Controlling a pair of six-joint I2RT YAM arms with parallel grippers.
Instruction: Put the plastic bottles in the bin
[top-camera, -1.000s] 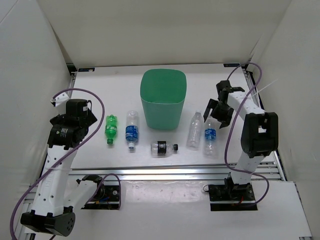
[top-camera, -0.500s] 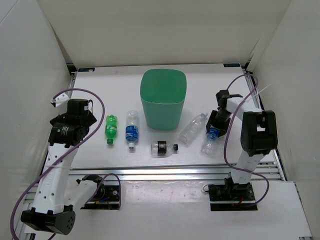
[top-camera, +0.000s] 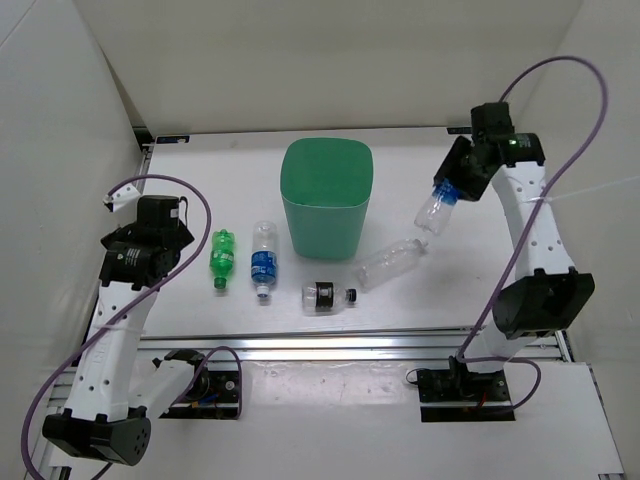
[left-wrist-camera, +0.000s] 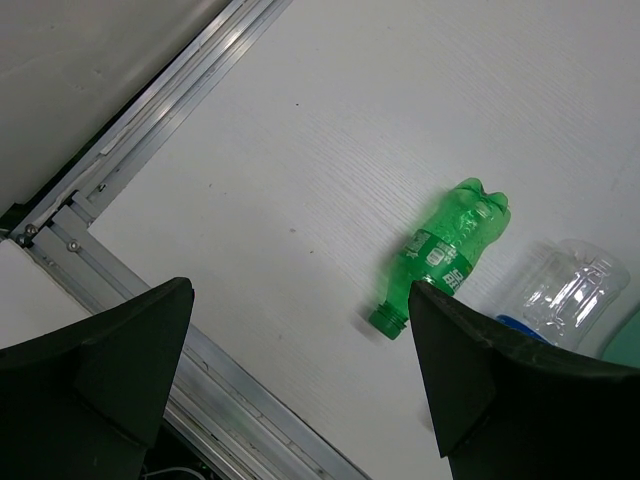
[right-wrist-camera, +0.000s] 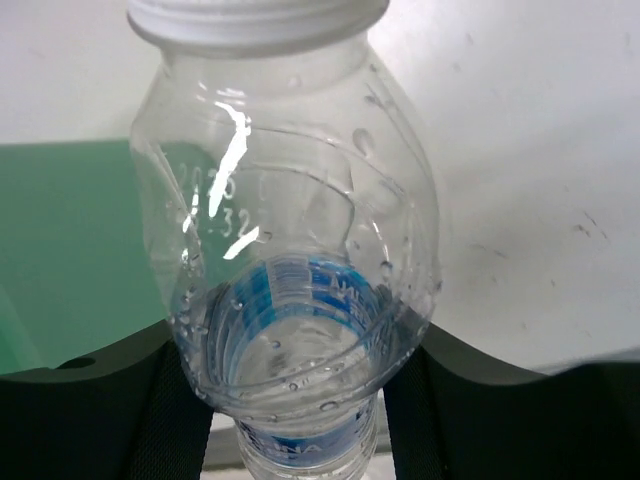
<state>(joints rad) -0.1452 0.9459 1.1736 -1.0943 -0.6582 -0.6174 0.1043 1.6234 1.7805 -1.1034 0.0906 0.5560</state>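
Lifting one blue-label bottle (top-camera: 435, 210), my right gripper (top-camera: 453, 187) pinches it tight, up in the air to the right of the bin (top-camera: 290, 165). A second ago that bottle lay flat, lower down on the bin's right. The plain clear bottle (top-camera: 390, 263) got bumped and now lies crooked by the bin's front right corner. So one bottle is on its way.

I see no bottle inside the bin yet. The green bottle (top-camera: 221, 257) and the other blue-label bottle (top-camera: 263, 260) lie left of the bin, and the short bottle (top-camera: 325, 295) lies in front. My left gripper (left-wrist-camera: 298, 300) hangs spread wide to the left of the green bottle, holding nothing.
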